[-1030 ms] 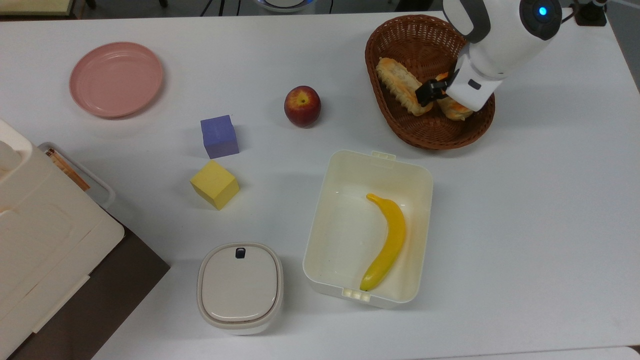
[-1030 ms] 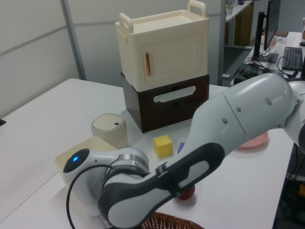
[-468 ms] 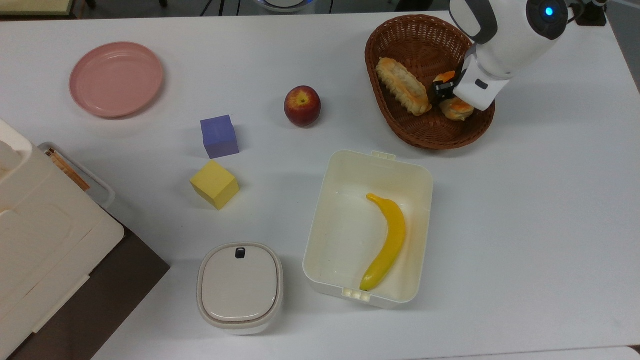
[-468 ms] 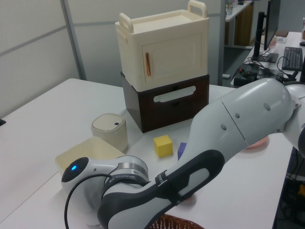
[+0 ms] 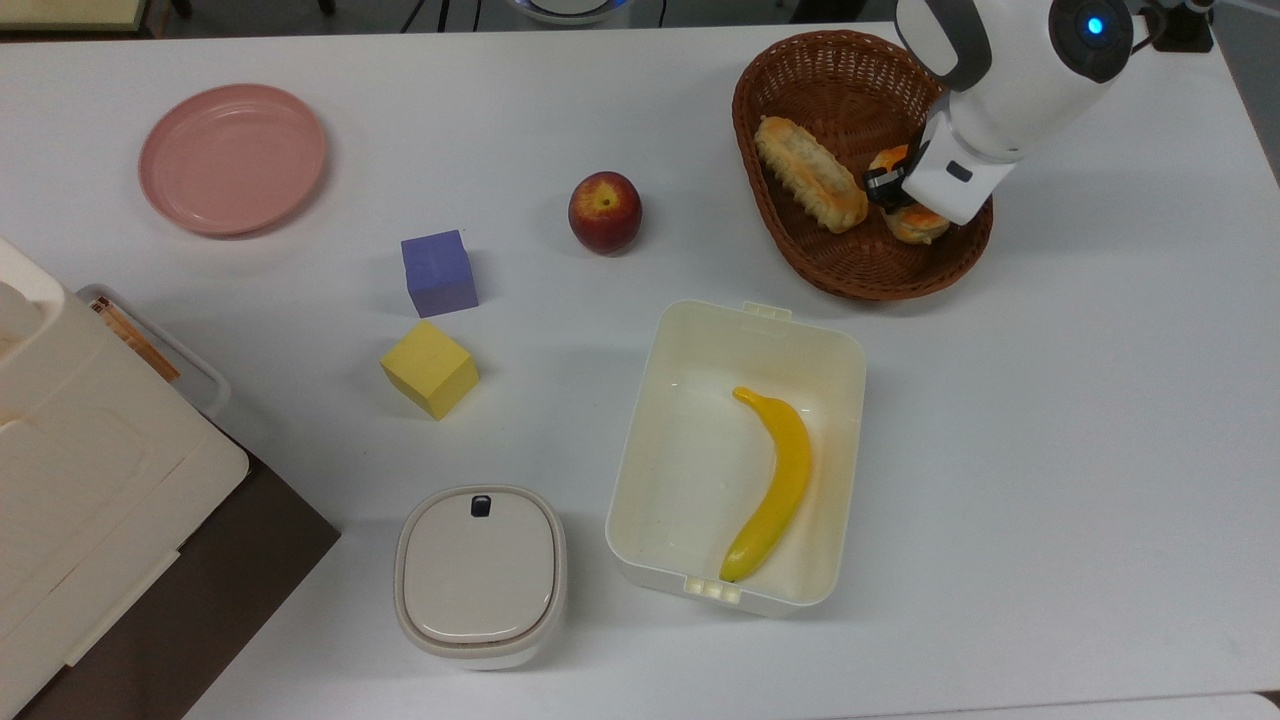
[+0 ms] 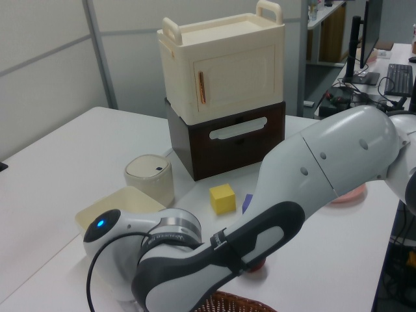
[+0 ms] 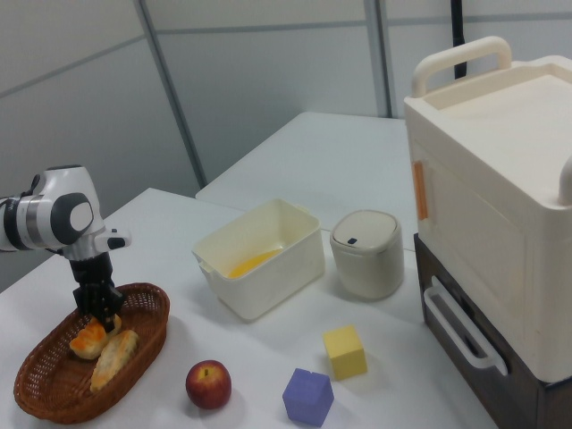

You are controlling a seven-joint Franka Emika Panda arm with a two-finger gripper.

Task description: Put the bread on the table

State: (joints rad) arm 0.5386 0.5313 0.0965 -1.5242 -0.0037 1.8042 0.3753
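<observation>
Top view: the bread (image 5: 915,218) lies in the basket (image 5: 790,255) at the top view's upper right, just beside a longer roll (image 5: 810,187). The table (image 5: 1050,450) has plenty of bare surface around the basket, so the task looks barely begun: the bread must be grasped, lifted out and set down. The hand (image 5: 884,186) is down inside the basket, right at the bread and covering its middle, with the arm (image 5: 1010,70) coming in from the top view's upper right corner. Whether the hand is open or closed on the bread, I cannot tell. Elsewhere on the table are an apple (image 5: 604,211), a box (image 5: 737,455) with a banana (image 5: 774,483), and two cubes.

Left view: the arm's (image 6: 312,175) bulk crosses the foreground, bending down toward the basket's rim (image 6: 224,303) at the bottom edge.

Right view: the arm's wrist (image 7: 67,219) stands nearly upright over the basket (image 7: 54,384), with the hand (image 7: 96,315) pointing straight down onto the bread (image 7: 88,340). The longer roll (image 7: 113,357) lies just beside it.
</observation>
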